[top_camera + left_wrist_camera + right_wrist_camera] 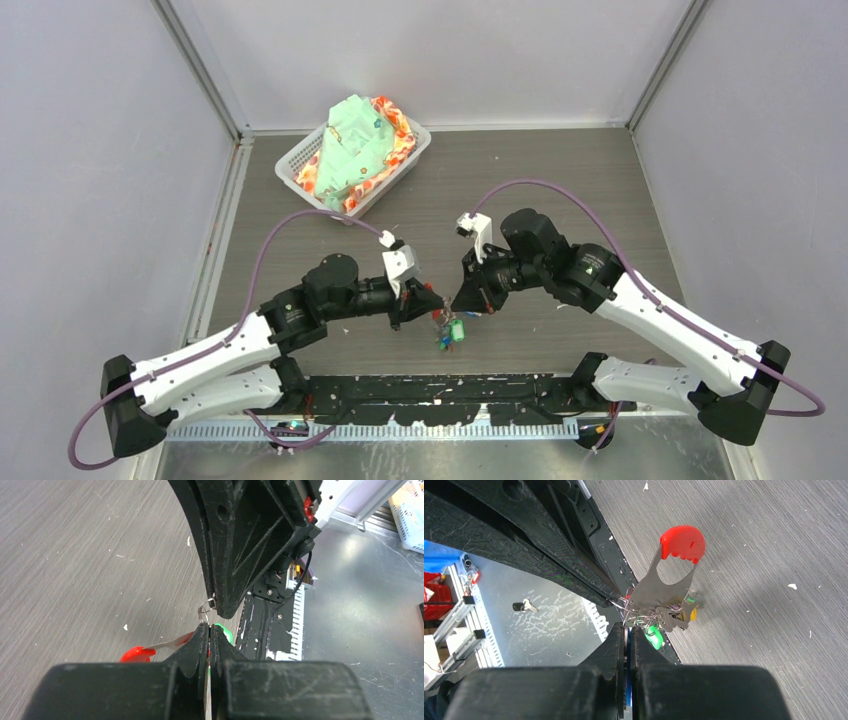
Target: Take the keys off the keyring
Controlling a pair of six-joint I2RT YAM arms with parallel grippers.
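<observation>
The keys [450,330] hang as a small bunch between my two grippers, well above the table. My left gripper [432,302] is shut on a thin silvery key blade [208,680]. The keyring [204,612] pokes out just past its tips, with a green tag [224,632] beside it. My right gripper [458,300] is shut on a blue-tagged key [628,650]. The bunch [659,612] fans out at its tips, with a green tag [654,637], a yellow tag [693,614] and the grey fob with its red curved strip [682,542], which also shows in the left wrist view [137,654].
A white basket [300,160] holding folded cloth stands at the back left. A black plate [440,395] and a metal strip run along the near table edge. One loose dark-headed key [524,606] lies on the metal surface beyond that edge.
</observation>
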